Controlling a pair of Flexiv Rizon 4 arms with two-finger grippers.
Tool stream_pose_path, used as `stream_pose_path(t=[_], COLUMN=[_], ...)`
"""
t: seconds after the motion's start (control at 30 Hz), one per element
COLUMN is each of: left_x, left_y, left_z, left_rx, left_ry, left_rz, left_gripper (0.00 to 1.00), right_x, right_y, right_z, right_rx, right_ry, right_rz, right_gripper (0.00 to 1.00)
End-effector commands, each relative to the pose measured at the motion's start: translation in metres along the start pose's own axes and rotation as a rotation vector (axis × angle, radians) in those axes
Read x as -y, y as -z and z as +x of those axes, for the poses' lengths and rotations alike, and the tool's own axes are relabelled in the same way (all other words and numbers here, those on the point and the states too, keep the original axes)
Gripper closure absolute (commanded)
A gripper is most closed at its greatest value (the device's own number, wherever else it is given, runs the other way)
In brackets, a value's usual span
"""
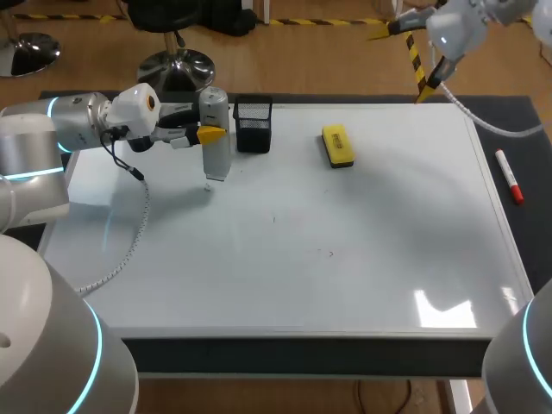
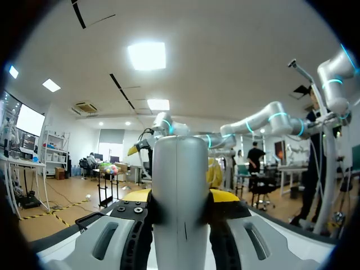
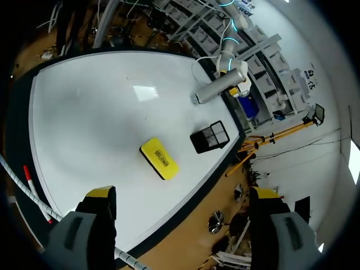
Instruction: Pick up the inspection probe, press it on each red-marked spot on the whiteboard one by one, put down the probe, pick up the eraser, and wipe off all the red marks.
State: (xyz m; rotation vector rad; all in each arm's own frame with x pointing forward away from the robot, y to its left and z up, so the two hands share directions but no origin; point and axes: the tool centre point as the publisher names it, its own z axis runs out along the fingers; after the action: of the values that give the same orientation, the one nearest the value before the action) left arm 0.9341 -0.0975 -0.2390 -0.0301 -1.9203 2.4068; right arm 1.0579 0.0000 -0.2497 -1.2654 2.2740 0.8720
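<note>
Grey inspection probe (image 1: 216, 138) stands upright, clamped between the two yellow-tipped fingers of my left end effector (image 1: 210, 134), which grips it from both sides partway up the body. The left wrist view confirms this: the probe (image 2: 180, 185) fills the gap between the fingers and both press against it. Its lower tip points down at the whiteboard (image 1: 362, 267) near the far left corner; I cannot tell whether tip and surface touch.

Just beside the probe stands a black mesh holder (image 1: 253, 125). The yellow eraser (image 1: 337, 146) lies flat on the whiteboard near its far edge, apart from the holder and untouched. Two small dark specks show mid-board; their colour cannot be determined.

My right end effector (image 3: 183, 194) hangs high over the far right of the desk (image 1: 302, 355), fingers spread wide with nothing between them. Ahead of it lie the eraser (image 3: 159, 158) and the holder (image 3: 210, 136). A red-capped marker (image 1: 509, 177) lies on the desk off the whiteboard's right edge.
</note>
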Motion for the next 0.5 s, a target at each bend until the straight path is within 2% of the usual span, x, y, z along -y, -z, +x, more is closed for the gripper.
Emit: stream_pose_path(t=[0.03,0.5], left_x=[0.001,0.001], left_y=[0.000,0.000], left_z=[0.000,0.000], left_rx=[0.001,0.001], left_ry=[-0.002,-0.002], left_rz=[0.000,0.000], left_gripper=[1.00,1.00], right_x=[-0.002,-0.006], right_y=[0.009,0.025], right_z=[-0.001,-0.004], right_rx=[-0.008,-0.005], right_ry=[-0.019,-0.061], right_rz=[-0.012,-0.074], right_gripper=[0.00,0.00])
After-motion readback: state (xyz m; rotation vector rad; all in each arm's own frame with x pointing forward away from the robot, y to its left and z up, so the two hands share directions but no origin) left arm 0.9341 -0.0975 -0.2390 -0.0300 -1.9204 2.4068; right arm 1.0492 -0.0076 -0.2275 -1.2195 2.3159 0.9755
